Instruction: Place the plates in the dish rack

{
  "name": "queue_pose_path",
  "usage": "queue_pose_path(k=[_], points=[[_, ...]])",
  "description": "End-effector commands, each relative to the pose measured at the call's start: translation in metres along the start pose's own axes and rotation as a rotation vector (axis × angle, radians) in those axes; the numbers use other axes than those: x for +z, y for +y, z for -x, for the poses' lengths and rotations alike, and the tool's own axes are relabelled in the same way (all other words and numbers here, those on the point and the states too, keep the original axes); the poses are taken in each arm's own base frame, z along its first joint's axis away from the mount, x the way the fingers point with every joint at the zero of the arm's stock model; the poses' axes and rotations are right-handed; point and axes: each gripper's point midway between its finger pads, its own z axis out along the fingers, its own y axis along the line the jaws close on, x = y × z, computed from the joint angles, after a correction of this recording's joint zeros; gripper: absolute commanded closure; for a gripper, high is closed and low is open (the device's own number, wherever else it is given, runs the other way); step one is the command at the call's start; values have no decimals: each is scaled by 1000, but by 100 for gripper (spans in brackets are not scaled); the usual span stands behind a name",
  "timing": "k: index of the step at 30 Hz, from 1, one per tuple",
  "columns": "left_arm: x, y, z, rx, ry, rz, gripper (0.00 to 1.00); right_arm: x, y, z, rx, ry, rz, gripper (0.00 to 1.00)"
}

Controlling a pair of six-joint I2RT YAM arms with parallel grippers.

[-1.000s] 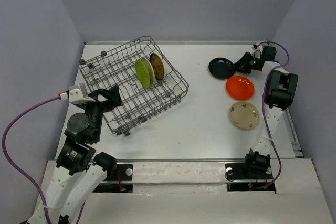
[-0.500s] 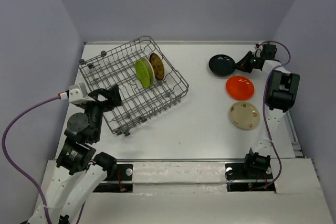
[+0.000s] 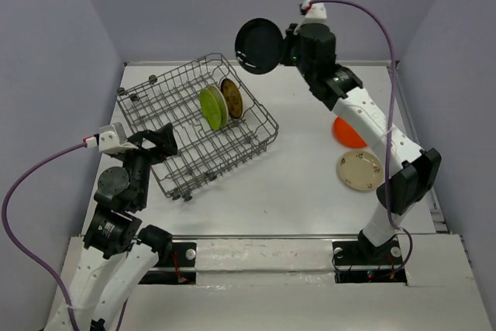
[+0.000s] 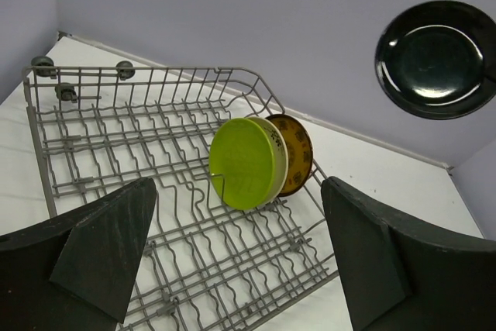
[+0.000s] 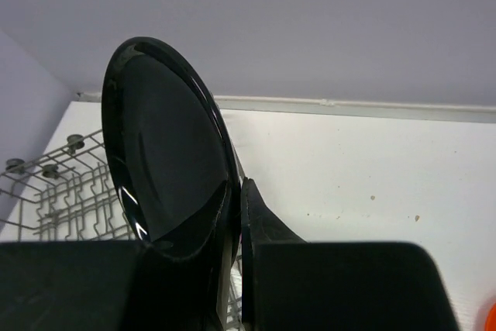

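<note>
The right claw [image 3: 284, 46] is gripping the black plate [image 3: 259, 46] by its rim and holding it high in the air, on edge, above the counter [image 3: 294, 168] just past the far right corner of the rack [image 3: 167, 106]. In the right wrist view the fingers are pinching the plate's lower rim from both sides. The left claw [image 3: 159, 143] is hovering released at the rack's near left side, its jaws spread wide and grasping nothing. The rack is sitting at an angle on the left half of the counter. Inside it, the green plate [image 3: 211, 108] and the brown plate [image 3: 232, 97] are standing upright side by side near its right end. The orange plate [image 3: 346, 133] is lying on the right of the counter, partly hidden behind the right arm, and the cream plate [image 3: 360, 170] is lying just nearer.
</note>
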Motion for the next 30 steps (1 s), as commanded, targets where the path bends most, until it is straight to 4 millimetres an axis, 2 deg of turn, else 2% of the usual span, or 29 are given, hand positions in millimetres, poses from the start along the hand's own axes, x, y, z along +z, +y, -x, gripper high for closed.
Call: queue_pose_path(k=[1, 2, 3, 4, 6, 7, 8, 10, 11, 12, 13, 17, 21, 26, 30], points=[[1, 2, 16, -16, -59, 20, 1, -16, 46, -6, -195, -71, -245, 93], [0, 3, 17, -17, -61, 23, 1, -17, 62, -8, -219, -80, -253, 93], [-1, 5, 18, -20, -68, 33, 1, -8, 71, -28, -272, -66, -304, 93], [-1, 6, 20, -23, -74, 42, 1, -18, 103, -19, -284, -97, -263, 93], [-4, 11, 24, -27, -87, 67, 1, -18, 127, -28, -311, -106, -264, 93], [-5, 13, 26, -28, -92, 76, 1, -7, 139, -53, -377, -80, -264, 93], [-8, 17, 29, -34, -103, 95, 1, -16, 158, -43, -354, -115, -252, 93], [-10, 22, 32, -42, -114, 120, 1, -14, 177, -55, -383, -119, -244, 93], [-12, 25, 33, -44, -121, 134, 1, -7, 185, -76, -428, -102, -242, 93], [-13, 29, 35, -48, -130, 152, 1, -10, 198, -80, -422, -110, -221, 93], [-15, 31, 37, -56, -137, 162, 1, -3, 201, -94, -433, -102, -219, 93], [-22, 43, 43, -86, -167, 230, 1, -3, 220, -128, -447, -80, -180, 93], [-29, 56, 51, -119, -204, 293, 1, 6, 226, -158, -472, -62, -177, 93], [-27, 50, 49, -124, -194, 266, 1, 13, 234, -183, -492, -54, -165, 93], [-25, 47, 46, -119, -185, 249, 1, 17, 234, -194, -499, -50, -167, 93]])
